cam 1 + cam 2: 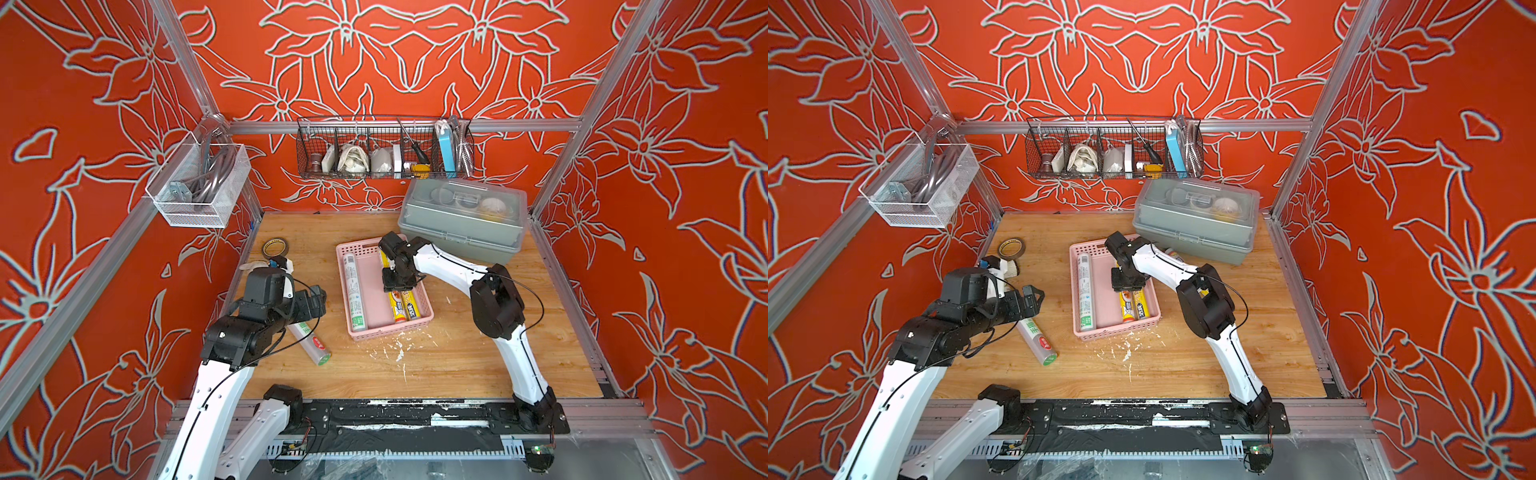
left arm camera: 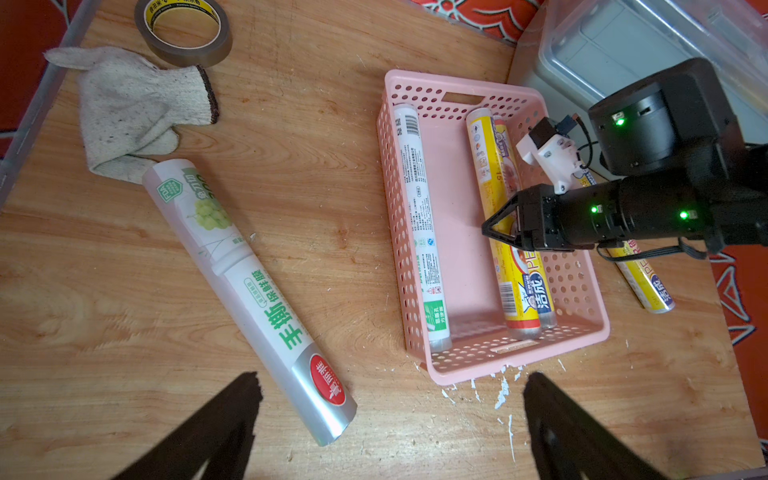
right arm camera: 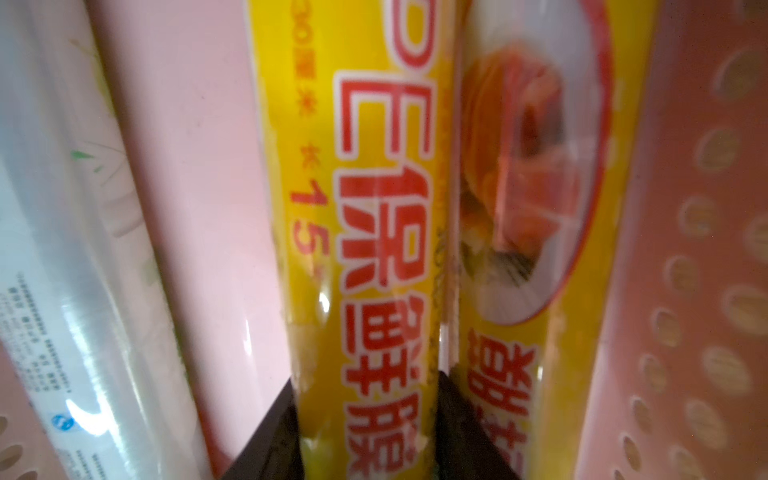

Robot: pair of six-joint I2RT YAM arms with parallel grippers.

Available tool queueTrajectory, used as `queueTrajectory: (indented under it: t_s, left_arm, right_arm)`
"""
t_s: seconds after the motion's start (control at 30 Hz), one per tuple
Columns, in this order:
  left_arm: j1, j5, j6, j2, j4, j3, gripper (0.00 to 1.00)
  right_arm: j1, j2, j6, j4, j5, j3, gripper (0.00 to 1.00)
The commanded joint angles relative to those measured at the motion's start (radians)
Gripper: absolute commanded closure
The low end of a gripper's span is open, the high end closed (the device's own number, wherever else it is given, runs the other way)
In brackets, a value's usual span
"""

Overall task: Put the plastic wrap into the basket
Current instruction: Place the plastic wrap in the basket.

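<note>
The pink basket (image 1: 390, 330) (image 1: 1117, 330) (image 2: 519, 357) sits mid-table. Inside lie a white plastic wrap roll (image 1: 355, 291) (image 2: 419, 224) along one wall and two yellow rolls side by side. My right gripper (image 1: 397, 286) (image 2: 488, 228) (image 3: 365, 382) reaches down into the basket, jaws pressed on both sides of one yellow roll (image 2: 484, 162) (image 3: 374, 208). Another yellow roll (image 2: 648, 286) (image 1: 1173, 253) lies on the table just off the basket's right side. A white-silver roll (image 1: 311, 340) (image 2: 245, 286) lies on the table under my left gripper (image 1: 320, 297) (image 2: 392, 378), which is wide open and empty.
A brown tape ring (image 1: 275, 247) (image 2: 183, 31) and a grey work glove (image 2: 133, 108) lie at the back left. A grey lidded box (image 1: 465, 220) stands just behind the basket. On the walls hang a black wire rack (image 1: 384, 149) and a white mesh bin (image 1: 199, 187).
</note>
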Motion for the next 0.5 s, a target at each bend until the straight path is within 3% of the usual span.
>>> queueTrajectory:
  t_s: [0.0, 0.17, 0.47]
  left_arm:
    - [0.006, -0.003, 0.009, -0.007, 0.002, -0.009, 0.02]
    - [0.006, -0.017, 0.020, -0.005, -0.006, 0.002, 0.02]
    - [0.006, -0.049, 0.021, -0.010, -0.022, 0.009, 0.02]
  right_arm:
    - [0.011, 0.019, -0.035, -0.099, 0.078, 0.041, 0.51]
    - [0.011, -0.003, -0.033, -0.121, 0.129, 0.046, 0.38]
    - [0.011, -0.044, -0.048, -0.125, 0.130, 0.059, 0.39]
